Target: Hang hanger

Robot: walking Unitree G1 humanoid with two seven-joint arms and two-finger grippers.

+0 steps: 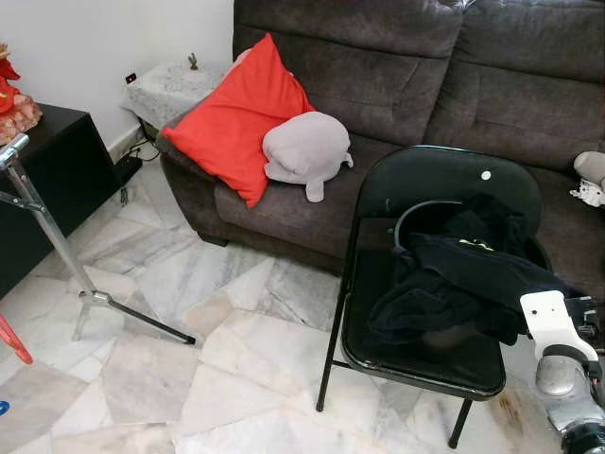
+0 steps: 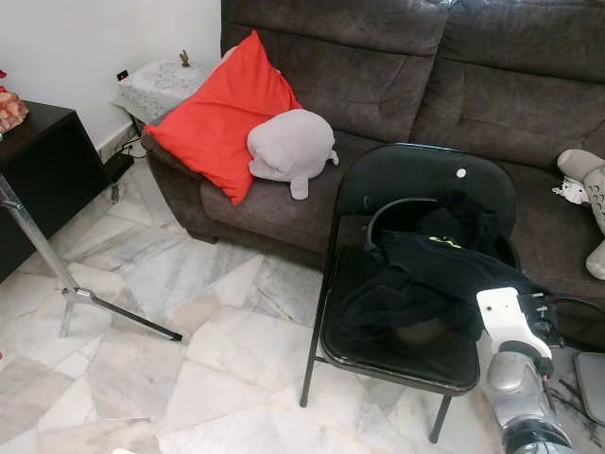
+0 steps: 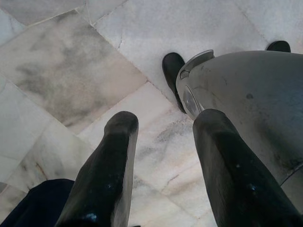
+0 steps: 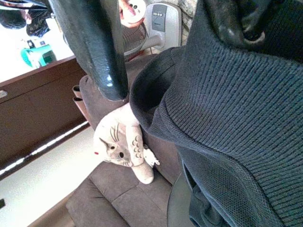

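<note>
A black folding chair (image 1: 444, 184) stands in front of the sofa with a dark knit garment (image 1: 463, 274) heaped on its seat. A thin dark curved arc, the rim of a round black tub on the seat (image 1: 421, 210), sticks out of the heap toward the chair back. My right arm (image 1: 553, 331) reaches in from the lower right to the garment's near edge. In the right wrist view my right gripper (image 4: 180, 61) is open, its fingers (image 4: 97, 52) spread with the garment's ribbed edge (image 4: 227, 123) between them. My left gripper (image 3: 163, 161) hangs open over the marble floor.
A metal stand (image 1: 57, 246) with splayed legs rises at the left beside a black cabinet (image 1: 47, 180). The brown sofa (image 1: 397, 66) holds a red cushion (image 1: 232, 118), a grey plush (image 1: 304, 147) and a cat plush (image 4: 120, 146). Marble floor (image 1: 189, 340) lies between stand and chair.
</note>
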